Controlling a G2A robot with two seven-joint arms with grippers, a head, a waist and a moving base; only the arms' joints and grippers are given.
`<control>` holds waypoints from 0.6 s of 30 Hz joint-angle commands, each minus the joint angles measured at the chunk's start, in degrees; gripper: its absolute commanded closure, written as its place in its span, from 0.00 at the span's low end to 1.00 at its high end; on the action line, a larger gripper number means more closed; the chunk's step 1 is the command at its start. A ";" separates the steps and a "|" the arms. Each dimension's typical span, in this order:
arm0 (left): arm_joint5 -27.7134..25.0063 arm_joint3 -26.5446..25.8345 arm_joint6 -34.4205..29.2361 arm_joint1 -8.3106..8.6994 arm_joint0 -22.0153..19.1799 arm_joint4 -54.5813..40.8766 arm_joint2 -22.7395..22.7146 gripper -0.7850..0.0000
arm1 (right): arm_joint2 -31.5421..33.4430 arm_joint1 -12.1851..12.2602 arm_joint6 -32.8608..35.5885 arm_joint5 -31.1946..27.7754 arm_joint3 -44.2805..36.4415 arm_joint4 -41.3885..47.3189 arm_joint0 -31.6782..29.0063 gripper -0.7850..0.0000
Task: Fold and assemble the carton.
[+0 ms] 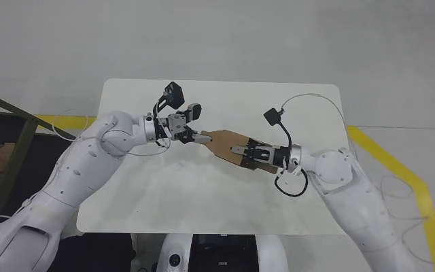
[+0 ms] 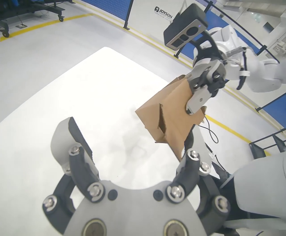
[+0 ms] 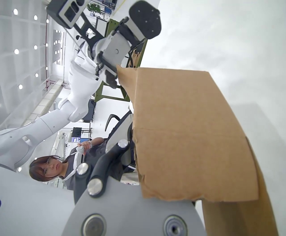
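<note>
A brown, partly folded carton (image 1: 224, 141) is held in the air over the middle of the white table (image 1: 204, 197). My right gripper (image 1: 239, 150) is shut on its right end; in the left wrist view one finger of that gripper (image 2: 196, 100) presses flat on the carton's (image 2: 172, 116) face. My left gripper (image 1: 197, 130) stands open at the carton's left end. One of its fingers (image 3: 110, 77) touches the carton's (image 3: 190, 134) pointed flap, while the other pad (image 3: 145, 20) stays well apart from it. A slit flap gapes on the carton's side.
The table has bare room in front of and behind the arms. A black cable (image 1: 309, 102) loops from the right wrist over the table's near right part. A dark green frame (image 1: 17, 129) stands off the table's left side. Yellow floor tape (image 1: 387, 160) runs right of the table.
</note>
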 commanded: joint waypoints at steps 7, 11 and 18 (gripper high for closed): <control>-0.89 1.53 -0.04 -0.53 0.22 -1.65 -0.50 0.00 | 1.52 0.12 -0.27 -3.77 -0.85 4.91 -1.65 1.00; -2.12 1.85 -0.30 -0.71 0.43 -3.86 -0.86 0.00 | 1.83 0.15 0.09 -5.07 -1.08 6.51 -2.05 1.00; -4.93 2.21 -1.37 -0.93 0.97 -8.31 -1.31 0.00 | 2.13 0.13 0.40 -6.87 -1.41 9.31 -2.48 1.00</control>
